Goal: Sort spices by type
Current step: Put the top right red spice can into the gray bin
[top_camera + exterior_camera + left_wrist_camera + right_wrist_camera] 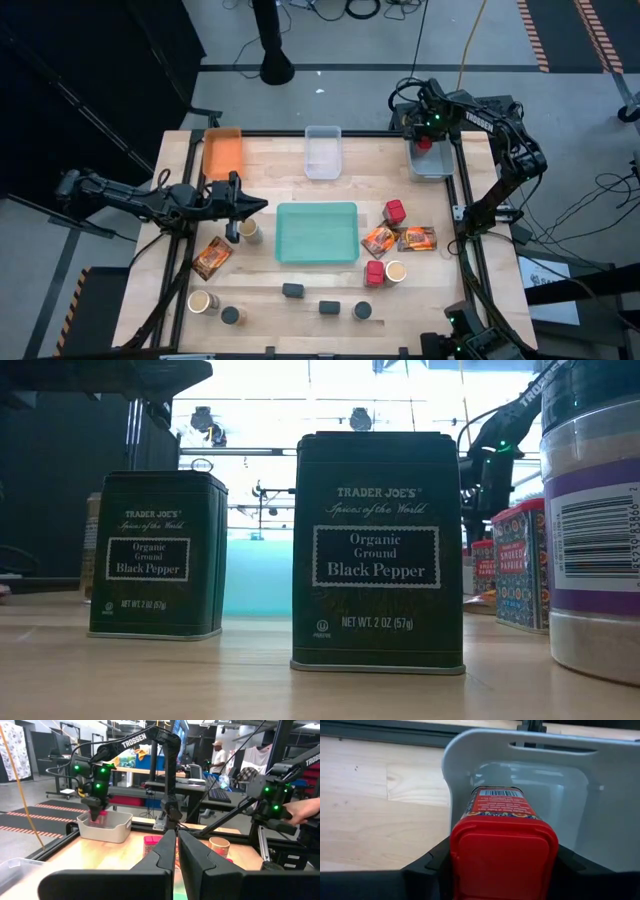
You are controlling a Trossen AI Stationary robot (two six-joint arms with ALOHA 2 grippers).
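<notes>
Your right end effector (425,142) is opening around a red-lidded spice tin (504,845), fingers at both sides of its lid, and it is letting go of the tin over the pale grey bin (600,785) at the far right corner of the counter (270,165). The tin is lid-toward-the-wrist with its barcoded base pointing into the bin.

Your left end effector (234,205) sits with its fingers (160,855) pressed together and nothing between them, above the counter's left side, just beside a tan round jar (249,231).

Around the teal tray (317,232) you have two more red tins (395,211), two printed packets (417,238) to its right, another packet (212,257) to its left, and dark pepper tins (378,552) along the near edge. The orange bin (223,152) and clear bin (323,152) stand at the far edge.
</notes>
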